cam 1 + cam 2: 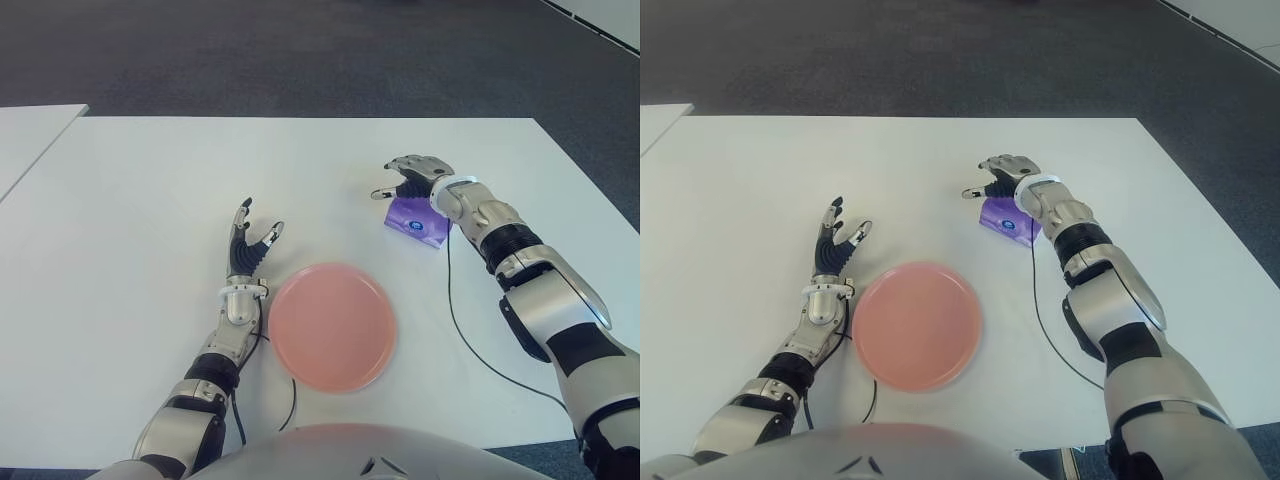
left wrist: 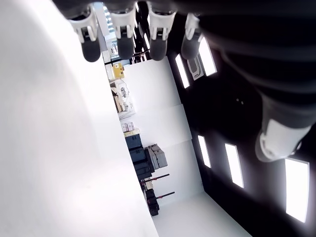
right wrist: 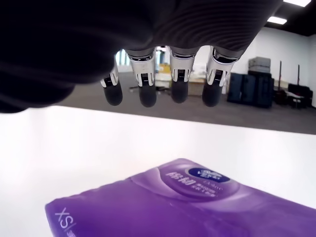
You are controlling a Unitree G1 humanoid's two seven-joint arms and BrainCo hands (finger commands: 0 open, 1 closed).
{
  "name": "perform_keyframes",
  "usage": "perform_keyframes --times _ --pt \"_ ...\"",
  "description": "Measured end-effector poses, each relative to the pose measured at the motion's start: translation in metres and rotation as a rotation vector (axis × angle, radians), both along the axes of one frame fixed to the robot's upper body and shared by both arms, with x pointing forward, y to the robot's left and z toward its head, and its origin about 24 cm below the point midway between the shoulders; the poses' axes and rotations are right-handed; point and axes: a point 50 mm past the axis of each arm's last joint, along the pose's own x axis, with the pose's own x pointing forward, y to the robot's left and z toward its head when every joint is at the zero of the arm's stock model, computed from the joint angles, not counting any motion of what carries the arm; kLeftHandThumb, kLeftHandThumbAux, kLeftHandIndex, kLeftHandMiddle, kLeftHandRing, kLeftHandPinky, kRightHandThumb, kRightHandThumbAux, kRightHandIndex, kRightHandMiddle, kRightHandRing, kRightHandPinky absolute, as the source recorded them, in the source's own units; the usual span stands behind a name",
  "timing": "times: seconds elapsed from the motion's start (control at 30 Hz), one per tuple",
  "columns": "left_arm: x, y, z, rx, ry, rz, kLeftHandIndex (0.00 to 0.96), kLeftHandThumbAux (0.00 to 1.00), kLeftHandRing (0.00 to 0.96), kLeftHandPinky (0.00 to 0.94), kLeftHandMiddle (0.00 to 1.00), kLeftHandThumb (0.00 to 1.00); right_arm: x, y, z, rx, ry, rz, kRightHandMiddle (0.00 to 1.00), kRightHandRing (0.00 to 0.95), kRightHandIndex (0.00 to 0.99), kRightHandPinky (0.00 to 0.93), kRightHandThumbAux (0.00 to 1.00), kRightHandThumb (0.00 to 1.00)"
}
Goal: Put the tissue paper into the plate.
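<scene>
Toward the lower left of the head view, the left hand (image 1: 247, 247) shows just left of the pink plate (image 1: 332, 326), its fingers (image 1: 243, 215) spread wide and holding nothing. The plate sits at lower centre on the white surface (image 1: 150, 190). Right of centre, a purple tissue paper pack (image 1: 417, 221) lies on the surface, apart from the plate. The right hand (image 1: 412, 176) hovers over the pack, fingers (image 3: 147, 91) extended above it, gripping nothing.

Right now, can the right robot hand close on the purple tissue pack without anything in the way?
Probably yes. The right robot hand hovers open just above the tissue pack, its fingers spread over it, and nothing lies between them. The plate sits apart, nearer the robot.
</scene>
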Motion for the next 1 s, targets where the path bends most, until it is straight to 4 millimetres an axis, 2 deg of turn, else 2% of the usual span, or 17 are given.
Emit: perform_keyframes --times 0.47,1.0 --pt "0.0000 0.0000 0.0000 0.000 0.000 0.000 0.000 0.516 0.000 0.000 0.000 0.000 0.0013 0.0027 0.0060 0.025 -0.030 0.000 0.000 0.000 0.000 0.000 0.068 0.470" --pt "-0.0001 0.0005 0.0000 0.001 -0.001 0.002 0.000 0.544 0.000 0.000 0.000 0.005 0.0018 -0.0011 0.0077 0.055 -0.066 -0.030 0.000 0.000 0.000 0.000 0.094 0.531"
